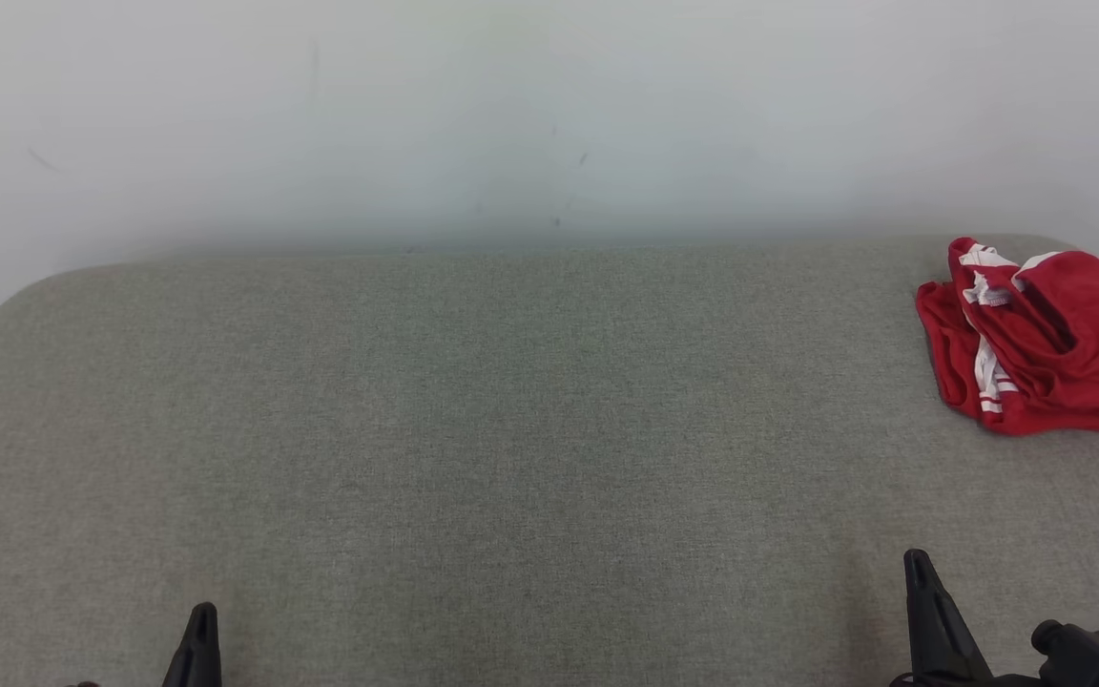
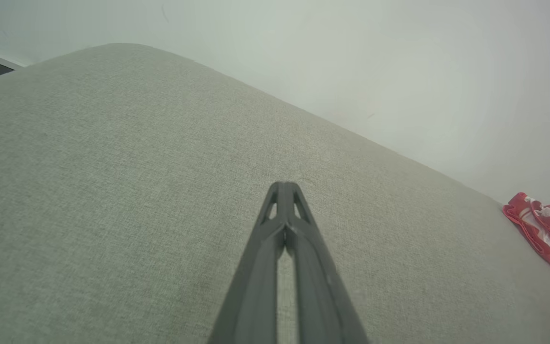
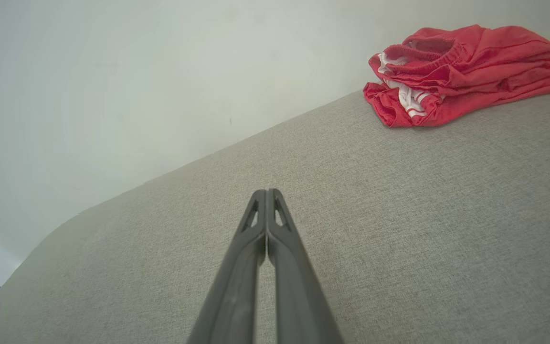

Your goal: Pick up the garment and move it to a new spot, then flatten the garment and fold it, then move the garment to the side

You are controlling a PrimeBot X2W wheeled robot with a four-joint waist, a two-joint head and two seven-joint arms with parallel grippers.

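Both pinched together and empty, left hand and right hand idle while the garment lies bunched far right, parked or awaiting pickup.

Plain indoor room: grey fabric surface, white wall.

A grey fabric surface carries a crumpled red garment.

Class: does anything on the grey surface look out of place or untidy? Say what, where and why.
The red garment lies bunched in a heap at the far right of the grey surface, by the wall, white trim showing among its folds. Nothing looks spilled or damaged.
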